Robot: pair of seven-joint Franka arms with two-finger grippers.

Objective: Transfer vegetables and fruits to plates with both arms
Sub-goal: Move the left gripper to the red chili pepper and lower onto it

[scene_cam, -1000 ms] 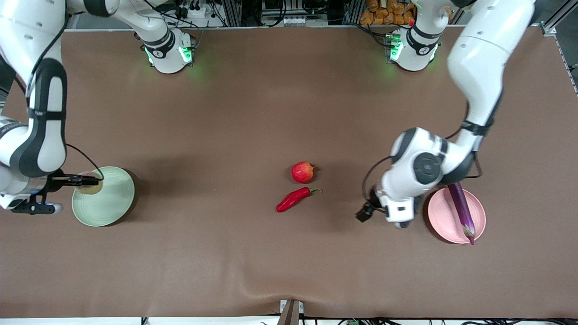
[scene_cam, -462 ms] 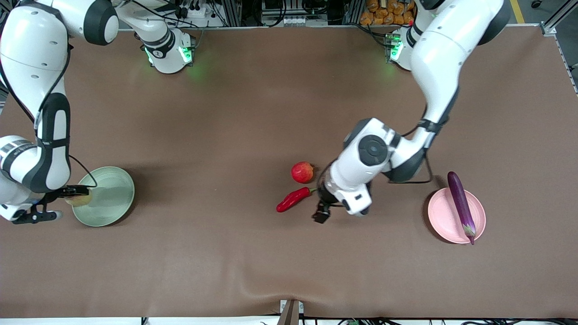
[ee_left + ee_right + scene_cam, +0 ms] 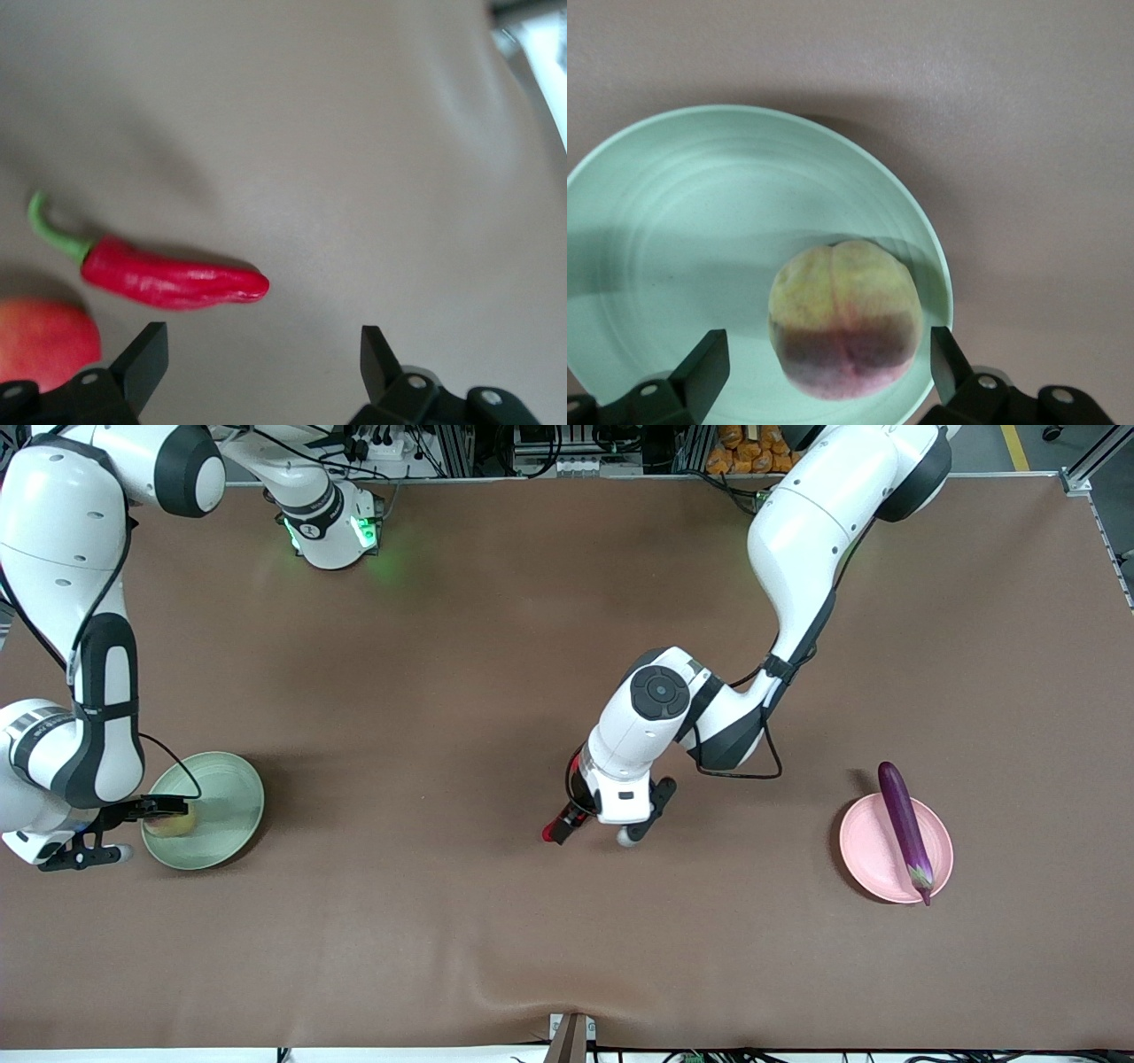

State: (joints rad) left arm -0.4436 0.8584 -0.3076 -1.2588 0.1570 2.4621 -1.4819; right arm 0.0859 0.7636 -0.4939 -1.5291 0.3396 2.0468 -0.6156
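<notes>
Purple eggplant lies on the pink plate, done. My right claw stands wide around the peach on the green plate; my left claw hangs wide over the chili, the pomegranate beside it on the counter, both left to move.

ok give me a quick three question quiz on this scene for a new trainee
1. True or false: the eggplant lies across the pink plate.
2. Multiple choice: the left gripper is open over which item? A) the peach B) the chili pepper C) the eggplant
3. Fill in: the peach sits on the ____ plate, between the right gripper's open fingers.

Key:
1. True; its ends overhang the rim.
2. B, the chili pepper, with the red fruit beside it.
3. Green: the green plate, toward the right arm's end of the table.
</notes>
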